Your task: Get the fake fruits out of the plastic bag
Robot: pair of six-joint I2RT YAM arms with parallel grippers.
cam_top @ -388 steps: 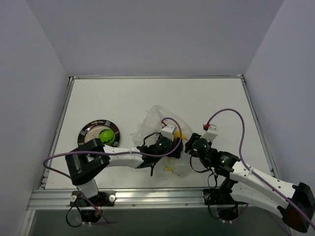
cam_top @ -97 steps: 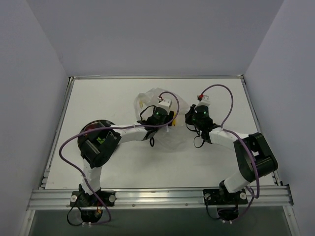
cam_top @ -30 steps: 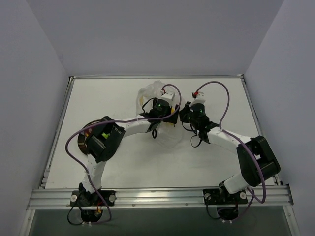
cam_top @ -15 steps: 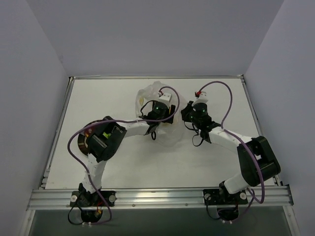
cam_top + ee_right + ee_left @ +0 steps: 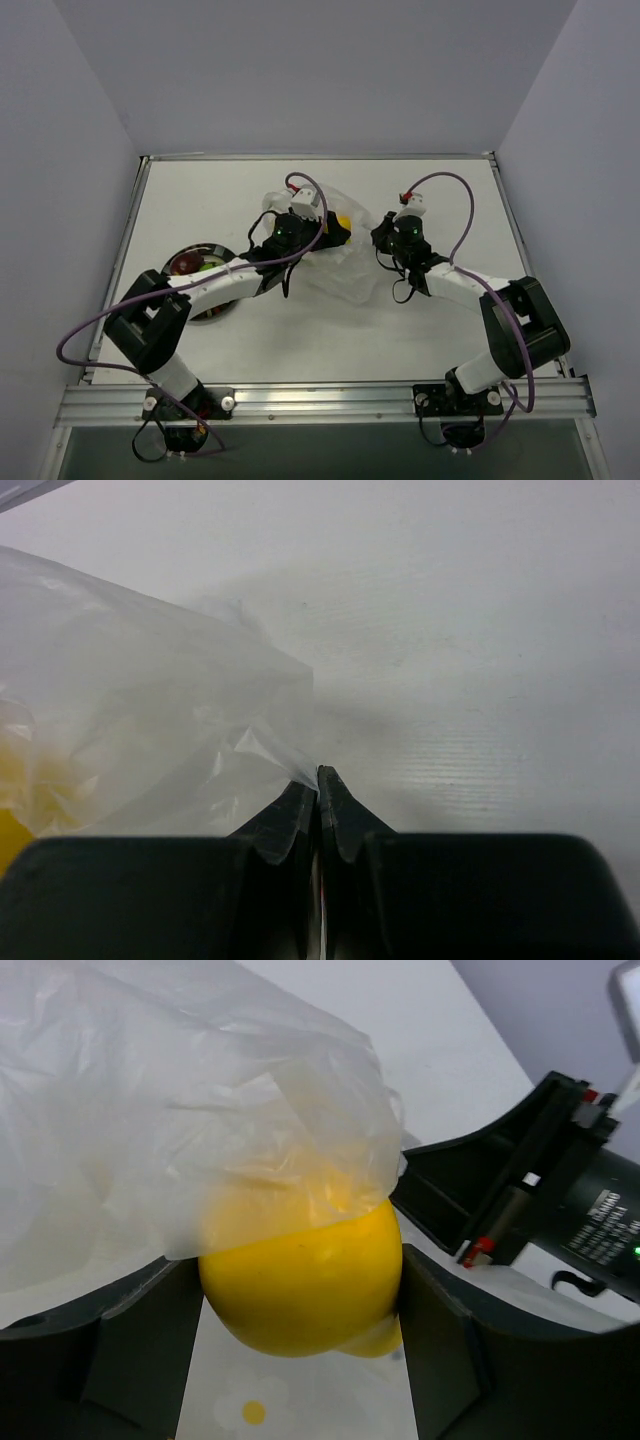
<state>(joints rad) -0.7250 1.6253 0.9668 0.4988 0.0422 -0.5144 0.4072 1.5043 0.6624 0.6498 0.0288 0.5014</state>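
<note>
The clear crinkly plastic bag (image 5: 345, 265) lies mid-table; it also shows in the left wrist view (image 5: 150, 1120) and the right wrist view (image 5: 130, 700). My left gripper (image 5: 335, 230) is shut on the yellow fruit (image 5: 300, 1280), which sits between its jaws, partly draped by bag film; the fruit shows in the top view (image 5: 343, 225). My right gripper (image 5: 318, 775) is shut on a pinch of the bag's edge, and it shows in the top view (image 5: 385, 240). The green fruit (image 5: 208, 263) and the dark red fruit (image 5: 186, 265) lie on the plate (image 5: 200, 310).
The round dark-rimmed plate stands at the left, partly under my left arm. Grey walls close the table on three sides. A metal rail (image 5: 320, 400) runs along the near edge.
My left gripper has moved up and toward the far side with the yellow fruit, which now shows at the bag's edge. The right gripper has taken hold of the bag.
</note>
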